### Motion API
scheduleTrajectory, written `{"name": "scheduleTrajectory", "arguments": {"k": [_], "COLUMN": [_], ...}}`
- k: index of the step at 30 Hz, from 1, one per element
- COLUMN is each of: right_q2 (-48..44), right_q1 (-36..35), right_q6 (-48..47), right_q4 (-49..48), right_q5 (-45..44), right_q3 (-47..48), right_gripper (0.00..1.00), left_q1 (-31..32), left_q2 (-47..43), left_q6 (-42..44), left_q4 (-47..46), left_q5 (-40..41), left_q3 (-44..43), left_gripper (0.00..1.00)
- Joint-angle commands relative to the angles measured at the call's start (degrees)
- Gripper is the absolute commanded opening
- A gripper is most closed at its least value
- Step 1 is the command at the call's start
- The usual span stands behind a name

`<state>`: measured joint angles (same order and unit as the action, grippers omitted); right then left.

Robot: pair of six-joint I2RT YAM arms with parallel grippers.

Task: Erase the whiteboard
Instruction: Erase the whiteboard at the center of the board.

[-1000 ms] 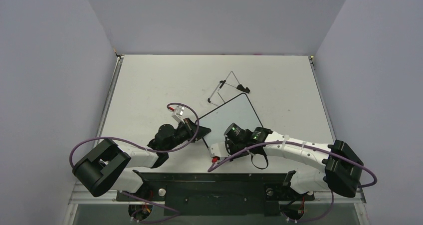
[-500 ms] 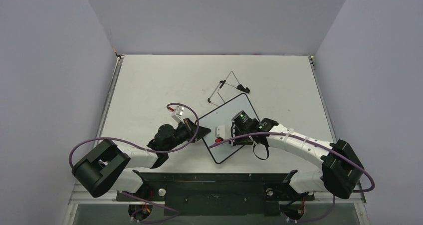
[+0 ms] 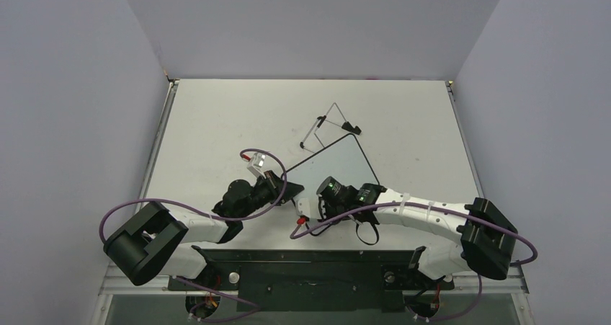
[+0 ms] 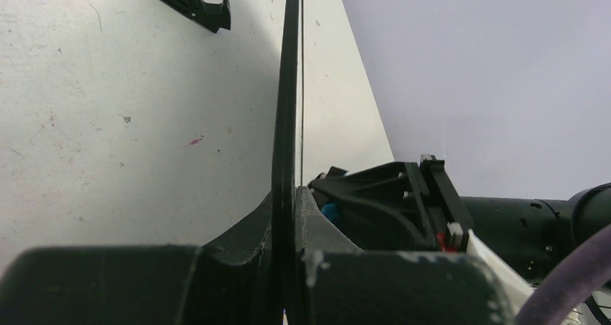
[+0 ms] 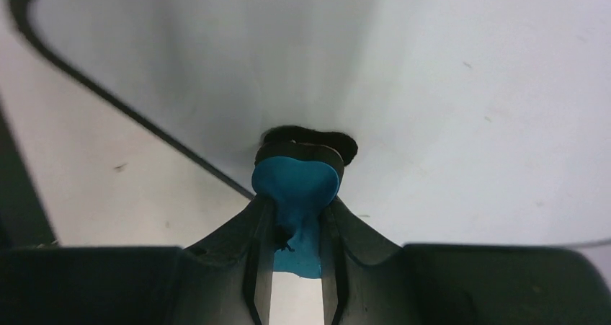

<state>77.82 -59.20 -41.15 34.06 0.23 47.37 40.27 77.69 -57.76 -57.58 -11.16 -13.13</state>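
Your table (image 3: 216, 116) has the whiteboard (image 3: 337, 163) sitting mid-way, far corner just beside the wire easel stand (image 3: 328, 127). Left gripper (image 4: 287, 202) is clamped on the board's left edge. Right gripper (image 5: 297, 206) is pinching the blue eraser (image 5: 295, 184), which is pressed against the board near its edge.

arms (image 3: 421, 217): white shells, black joints;
cables (image 3: 162, 199): purple, looped along each arm;
shoulders (image 3: 140, 242): black blocks;
right wrist (image 3: 335, 193): green lights
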Motion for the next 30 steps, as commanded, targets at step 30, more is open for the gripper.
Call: {"name": "scheduleTrajectory", "arguments": {"k": [30], "right_q2": [-2.4], "right_q1": [4.0], "right_q6": [-3.6], "right_q4": [1.1], "right_q5": [-0.3], "right_q3": [-2.4], "right_gripper": [0.00], "left_q1": [-0.2], "left_q2": [-4.5], "left_q6": [0.3], "left_q4": [-5.3], "left_q5": [-1.2], "left_q3": [-0.3], "left_gripper": [0.00]}}
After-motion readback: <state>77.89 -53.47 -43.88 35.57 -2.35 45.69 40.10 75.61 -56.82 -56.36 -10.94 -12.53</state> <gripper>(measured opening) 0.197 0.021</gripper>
